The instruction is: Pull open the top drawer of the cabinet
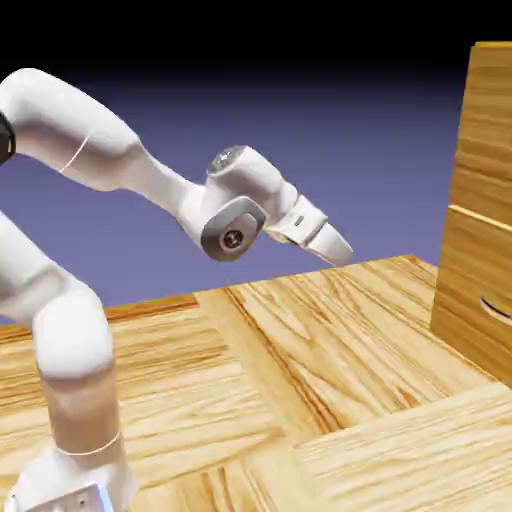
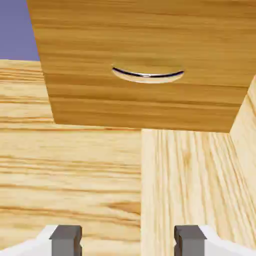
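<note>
Wood-grain planks in golden-brown cover the table (image 1: 300,380), laid in blocks whose grain runs in differing directions; behind it spreads a plain blue-violet backdrop that darkens to black toward the top of the exterior view. At the right edge of that view stands the cabinet (image 1: 480,200), a tall box of the same golden-brown grain, its front split by thin seams into stacked drawers; the top drawer (image 1: 490,110) is the uppermost section, sitting flush with the rest, and its handle cannot be made out from this side. Lower down, a pale curved handle (image 1: 497,306) shows on another drawer front; the hand view shows that handle (image 2: 148,75) as a shallow silver arc on the wood. The white arm rises from the lower left and bends over the table; the gripper (image 1: 338,247) hangs in the air, angled down and to the right, well apart from the cabinet. Its grey fingertips (image 2: 66,239) stand apart with only table between them, grasping nothing.
</note>
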